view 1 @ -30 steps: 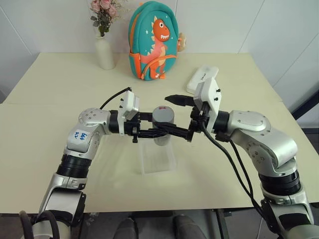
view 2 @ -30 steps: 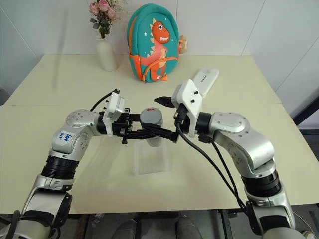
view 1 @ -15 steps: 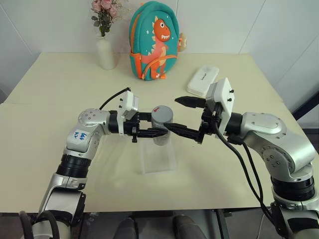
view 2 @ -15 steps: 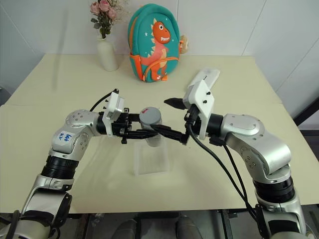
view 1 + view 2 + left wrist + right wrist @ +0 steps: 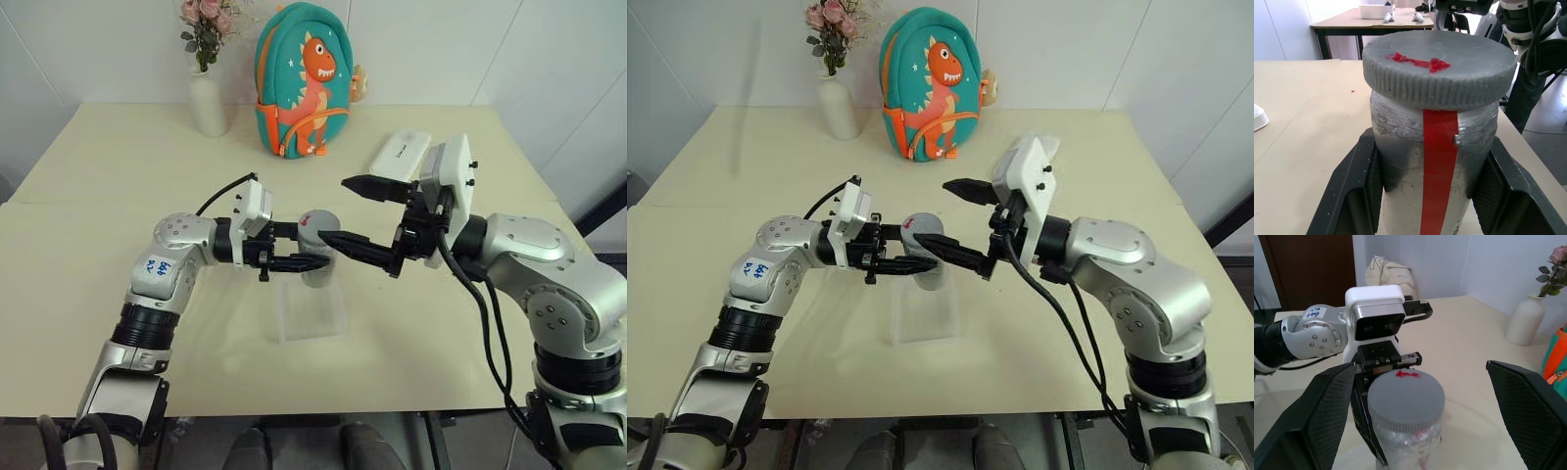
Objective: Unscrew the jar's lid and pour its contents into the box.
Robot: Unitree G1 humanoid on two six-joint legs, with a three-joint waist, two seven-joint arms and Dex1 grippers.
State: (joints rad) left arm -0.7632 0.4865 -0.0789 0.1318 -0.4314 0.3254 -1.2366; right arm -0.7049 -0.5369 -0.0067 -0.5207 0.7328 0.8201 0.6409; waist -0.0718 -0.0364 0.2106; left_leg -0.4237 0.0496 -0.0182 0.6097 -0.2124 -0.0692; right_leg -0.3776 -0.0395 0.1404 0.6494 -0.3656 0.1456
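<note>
left tool [image 5: 312, 247] is clamped on the jar [image 5: 1432, 186], its black fingers [image 5: 1359, 186] pressed against both sides of the body below the cap. the jar stands upright, held above the desk [image 5: 118, 196] and over the box [image 5: 312, 311], near the middle of the scene.

right tool [image 5: 355, 213] stands wide apart and holds nothing. it points left towards the jar from the right; one finger lies just beside the lid [image 5: 1405, 396] on its near-right side, the other well clear on the far side. in the right wrist view the lid sits between the two fingers [image 5: 1327, 416] without contact on either.

jar: clear ribbed plastic cylinder, cloudy in the wall, with a red strip running down its side. lid: flat round grey cap, knurled edge, red mark on top, seated on the jar. contents cannot be made out.

box: shallow, clear, rectangular, nearly see-through, resting on the pale matt desk.

far side of desk: white vase [image 5: 206, 103] with flowers, teal dinosaur backpack [image 5: 302, 80], white oblong case [image 5: 397, 157].
</note>
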